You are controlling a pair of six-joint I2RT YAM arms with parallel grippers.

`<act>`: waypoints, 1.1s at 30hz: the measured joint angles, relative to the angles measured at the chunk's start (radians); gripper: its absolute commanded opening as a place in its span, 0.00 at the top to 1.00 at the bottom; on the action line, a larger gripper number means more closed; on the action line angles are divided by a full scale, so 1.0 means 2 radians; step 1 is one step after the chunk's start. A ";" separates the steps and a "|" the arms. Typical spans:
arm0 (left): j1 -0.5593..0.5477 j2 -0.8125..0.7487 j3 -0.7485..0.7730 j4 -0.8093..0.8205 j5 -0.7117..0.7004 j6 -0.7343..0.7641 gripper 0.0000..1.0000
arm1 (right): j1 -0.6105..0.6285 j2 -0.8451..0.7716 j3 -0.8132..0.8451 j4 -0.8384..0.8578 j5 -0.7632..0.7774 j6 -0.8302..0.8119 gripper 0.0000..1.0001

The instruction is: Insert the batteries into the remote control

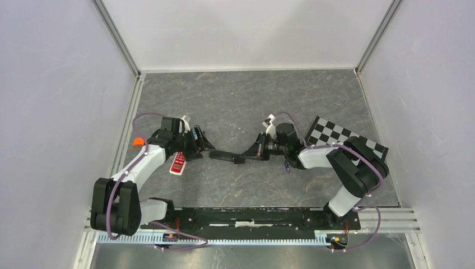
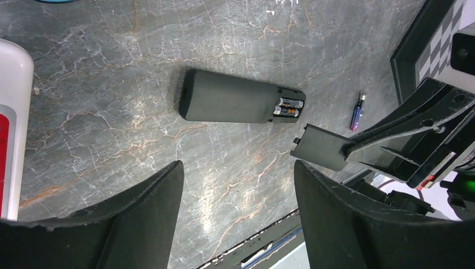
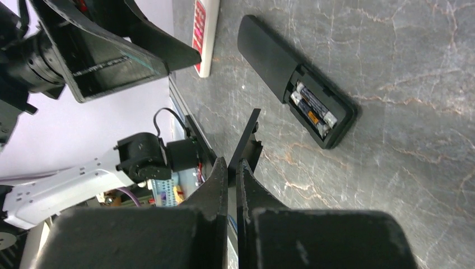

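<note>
Top: left gripper (image 1: pixel 200 147) spread wide and empty, just left of black remote (image 1: pixel 224 156); right gripper (image 1: pixel 253 151) at the remote's other end.
Left wrist: two batteries (image 2: pixel 289 108) seated in the remote's open bay; spare battery (image 2: pixel 357 115) lies on tabletop (image 2: pixel 140 45) nearby.
Right wrist: right gripper clamped on the edge of the battery cover (image 3: pixel 250 140), which is held clear of the remote.

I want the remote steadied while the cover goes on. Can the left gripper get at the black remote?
Probably yes: the left gripper hangs open close to the black remote, which lies bare on the table; the right gripper holds the cover aside.
</note>
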 measured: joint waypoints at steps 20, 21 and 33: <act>0.000 0.052 0.000 0.010 0.017 0.000 0.26 | 0.000 0.055 -0.001 0.061 0.034 0.075 1.00; 0.000 0.052 0.000 0.010 0.018 0.000 0.26 | 0.000 0.056 0.000 0.063 0.035 0.076 1.00; 0.000 0.052 0.000 0.009 0.024 0.000 0.26 | 0.000 0.081 0.010 0.067 0.039 0.086 1.00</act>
